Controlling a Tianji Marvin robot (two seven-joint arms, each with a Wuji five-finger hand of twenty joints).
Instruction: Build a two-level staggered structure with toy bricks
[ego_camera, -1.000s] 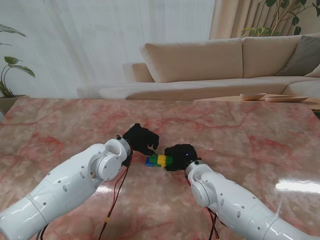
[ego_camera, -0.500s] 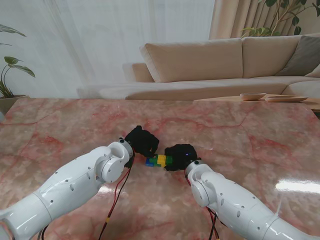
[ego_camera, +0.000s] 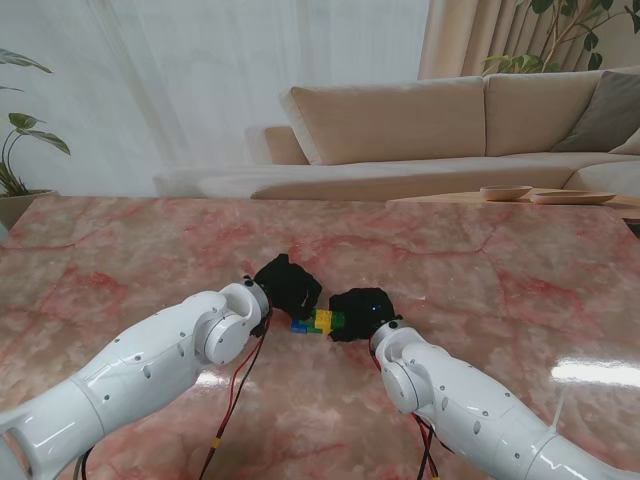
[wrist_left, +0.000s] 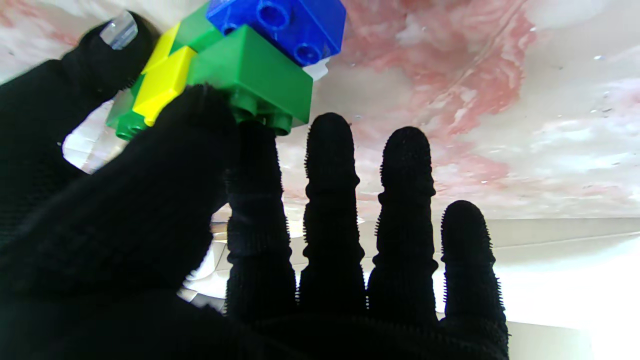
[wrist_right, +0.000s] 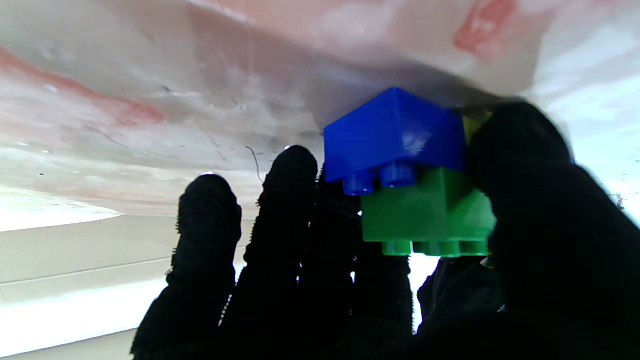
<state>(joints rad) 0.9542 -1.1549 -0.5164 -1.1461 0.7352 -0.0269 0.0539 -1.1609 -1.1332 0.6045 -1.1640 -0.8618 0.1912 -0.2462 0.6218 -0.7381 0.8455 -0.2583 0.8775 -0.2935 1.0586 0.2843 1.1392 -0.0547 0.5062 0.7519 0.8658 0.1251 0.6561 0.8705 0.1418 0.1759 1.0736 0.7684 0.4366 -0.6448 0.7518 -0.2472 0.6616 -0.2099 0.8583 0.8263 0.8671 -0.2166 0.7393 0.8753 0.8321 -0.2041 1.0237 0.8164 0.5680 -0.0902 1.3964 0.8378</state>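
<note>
Small stack of blue, green and yellow plastic toy bricks (ego_camera: 318, 322) on the pink marble worktop (ego_camera: 480, 270), black-gloved left hand (ego_camera: 287, 283) and right hand (ego_camera: 362, 312) both pinching it from opposite sides

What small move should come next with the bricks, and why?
Probably press the top green brick down with the left hand while the right hand braces. It lies staggered on the blue brick; whether it is fully seated cannot be told.
</note>
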